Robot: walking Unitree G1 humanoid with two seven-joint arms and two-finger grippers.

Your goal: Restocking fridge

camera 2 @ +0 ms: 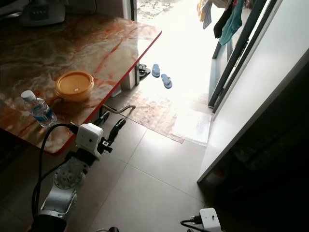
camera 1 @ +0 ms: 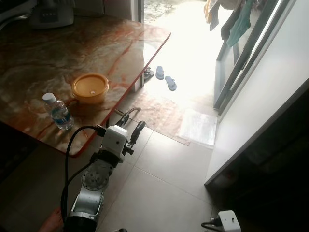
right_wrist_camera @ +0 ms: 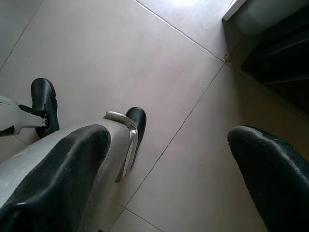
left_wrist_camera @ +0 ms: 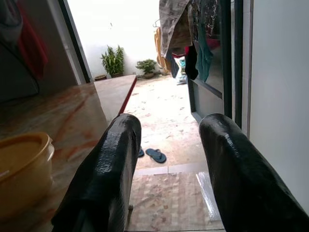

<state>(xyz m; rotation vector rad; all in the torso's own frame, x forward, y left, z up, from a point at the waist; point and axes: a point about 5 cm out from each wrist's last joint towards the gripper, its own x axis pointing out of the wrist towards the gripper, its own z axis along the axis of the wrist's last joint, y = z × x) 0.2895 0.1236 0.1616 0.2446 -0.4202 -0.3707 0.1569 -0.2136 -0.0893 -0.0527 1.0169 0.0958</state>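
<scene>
Marbled glossy table (camera 1: pixel 58 58) carried a round yellow tub (camera 1: pixel 90 88) and ribbed plastic bottle (camera 1: pixel 59 112); left gripper (camera 1: pixel 130 126) spread beside its edge. Right gripper (right_wrist_camera: pixel 159 183) spread over smooth floor tiles (right_wrist_camera: pixel 159 53).

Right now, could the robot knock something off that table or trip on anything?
Maybe. The left claw is raised, open and empty, right by the table edge, so a clumsy reach could bump that edge. The water bottle stands upright close to the edge and looks easy to tip. The yellow lidded bowl sits just behind it, so grabbing one might shove the other. The doormat and flip-flops on the floor ahead might catch a foot.
</scene>
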